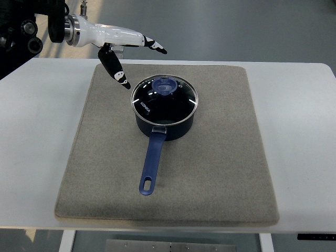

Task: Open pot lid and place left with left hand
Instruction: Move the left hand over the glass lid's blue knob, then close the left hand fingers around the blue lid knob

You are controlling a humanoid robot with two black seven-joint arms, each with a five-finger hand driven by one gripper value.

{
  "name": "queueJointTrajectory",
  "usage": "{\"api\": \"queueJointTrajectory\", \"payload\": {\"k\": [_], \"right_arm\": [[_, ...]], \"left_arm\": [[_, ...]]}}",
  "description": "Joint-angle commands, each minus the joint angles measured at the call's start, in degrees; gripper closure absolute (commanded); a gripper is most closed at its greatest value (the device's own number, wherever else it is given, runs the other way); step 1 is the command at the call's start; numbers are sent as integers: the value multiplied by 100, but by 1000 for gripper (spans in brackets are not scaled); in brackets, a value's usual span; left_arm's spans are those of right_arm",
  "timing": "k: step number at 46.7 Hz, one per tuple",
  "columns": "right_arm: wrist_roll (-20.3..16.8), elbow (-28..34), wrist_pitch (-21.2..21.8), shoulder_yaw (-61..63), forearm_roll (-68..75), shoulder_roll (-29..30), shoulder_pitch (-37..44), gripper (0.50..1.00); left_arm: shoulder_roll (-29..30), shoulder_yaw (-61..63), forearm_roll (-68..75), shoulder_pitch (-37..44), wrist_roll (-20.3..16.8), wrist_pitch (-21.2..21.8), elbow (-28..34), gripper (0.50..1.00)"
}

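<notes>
The left robot hand [123,58] is spread, empty — the lid [165,97] knob [165,86] should be pinched centrally, then lifted straight.

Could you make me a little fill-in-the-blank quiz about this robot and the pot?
1. The glass lid sits ____ the blue saucepan.
2. The saucepan's handle points toward the ____ edge of the picture.
3. The saucepan stands on a grey ____ that covers the white table.
4. The left robot hand holds ____.

Missing words: on; bottom; mat; nothing
</notes>
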Motion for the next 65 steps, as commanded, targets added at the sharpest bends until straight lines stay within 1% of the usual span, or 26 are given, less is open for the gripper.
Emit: {"api": "queueJointTrajectory", "payload": {"k": [1, 8, 14, 28, 46, 60, 65], "right_arm": [[0, 4, 3, -2, 0, 0, 0, 585], [0, 4, 3, -2, 0, 0, 0, 585], [0, 4, -6, -2, 0, 0, 0, 585], [0, 4, 3, -2, 0, 0, 0, 585], [0, -5, 3, -2, 0, 0, 0, 585], [0, 4, 3, -2, 0, 0, 0, 585], [0, -5, 3, -2, 0, 0, 0, 585]], "left_arm": [[-189, 97, 347, -21, 10, 15, -16, 519], [-611, 114, 621, -135, 18, 33, 186, 519], [-664, 149, 638, -206, 27, 24, 230, 519], [-1086, 272, 1025, -285, 80, -46, 388, 514], [-1279, 396, 1174, -320, 97, -152, 590, 514], [-1288, 396, 1174, -329, 97, -152, 590, 529], [-1314, 396, 1174, -329, 97, -169, 590, 542]]}}
